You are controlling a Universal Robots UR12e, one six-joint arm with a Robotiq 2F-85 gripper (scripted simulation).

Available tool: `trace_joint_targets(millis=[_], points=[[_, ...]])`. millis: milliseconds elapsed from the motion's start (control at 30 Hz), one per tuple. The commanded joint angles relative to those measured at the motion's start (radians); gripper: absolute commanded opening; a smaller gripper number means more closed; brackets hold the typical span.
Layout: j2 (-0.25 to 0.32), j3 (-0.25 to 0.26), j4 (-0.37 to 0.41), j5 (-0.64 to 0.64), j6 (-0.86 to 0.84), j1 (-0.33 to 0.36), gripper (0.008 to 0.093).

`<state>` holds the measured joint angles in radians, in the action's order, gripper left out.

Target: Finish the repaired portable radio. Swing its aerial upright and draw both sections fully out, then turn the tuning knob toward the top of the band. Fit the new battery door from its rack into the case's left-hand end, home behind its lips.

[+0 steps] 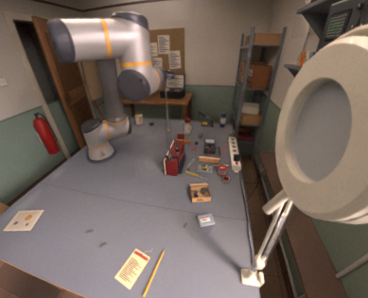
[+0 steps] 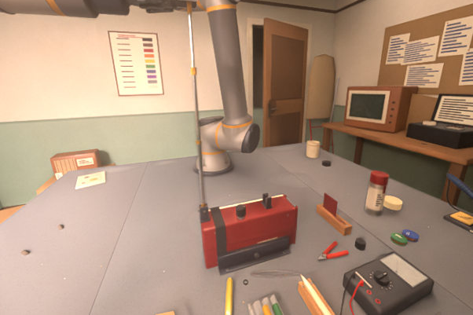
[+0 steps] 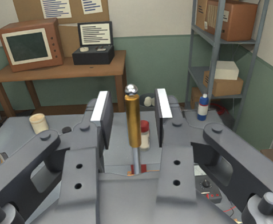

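Observation:
In the middle of the grey bench stands the red radio (image 2: 249,227), and its aerial (image 2: 195,109) rises straight up from the case's left end, long and thin. A black tuning knob (image 2: 240,211) sits on the case's top. The red battery door (image 2: 330,204) stands in its wooden rack (image 2: 334,219) to the right of the radio. High above the radio my gripper (image 3: 132,120) is open around the aerial's brass tip (image 3: 132,120), which stands between the fingers with room on each side. It holds nothing.
Behind the bench a wooden table (image 2: 396,136) carries an old monitor and a black box, and a metal shelf unit (image 1: 259,84) stands to the side. A multimeter (image 2: 387,284), red pliers (image 2: 332,252), a jar (image 2: 376,192) and pens lie around the radio. A large magnifier lamp (image 1: 325,145) looms at the bench's edge.

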<state>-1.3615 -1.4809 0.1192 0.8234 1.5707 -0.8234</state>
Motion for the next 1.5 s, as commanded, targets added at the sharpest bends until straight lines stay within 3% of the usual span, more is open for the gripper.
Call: trace_joint_targets(millis=[0, 600, 1467], points=[[-0.001, 0.001, 0.000, 0.000, 0.000, 0.000, 0.0380], [0.012, 0.017, -0.003, 0.013, 0.000, -0.013, 0.0380], [0.087, 0.112, -0.024, 0.080, 0.000, -0.080, 0.0380]])
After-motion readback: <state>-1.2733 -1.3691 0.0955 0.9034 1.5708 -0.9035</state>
